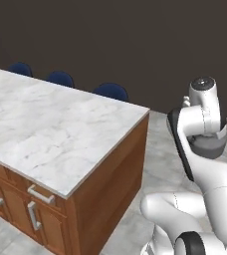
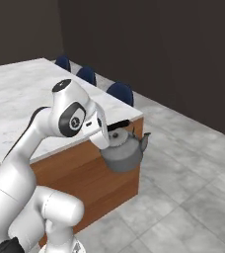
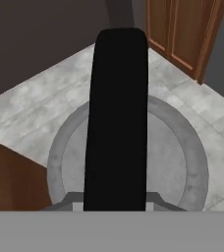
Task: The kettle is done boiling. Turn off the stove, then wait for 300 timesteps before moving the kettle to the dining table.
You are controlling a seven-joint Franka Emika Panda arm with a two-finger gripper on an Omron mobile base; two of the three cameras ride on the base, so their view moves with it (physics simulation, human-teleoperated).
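Nearest the base, the tool (image 2: 115, 132) is clenched on the black arched handle (image 3: 116, 118) of the kettle (image 2: 122, 152). The kettle hangs upright in the air just off the desk's near right corner, over the tiled floor (image 2: 193, 183), above the level of the marble top. Beyond it lies the desk (image 1: 51, 134), its top bare. Judgement: hold the kettle above the rim while travelling inward, keep it level, and set it well inside the edge. Blue chairs (image 1: 110, 91) stand along the far side.
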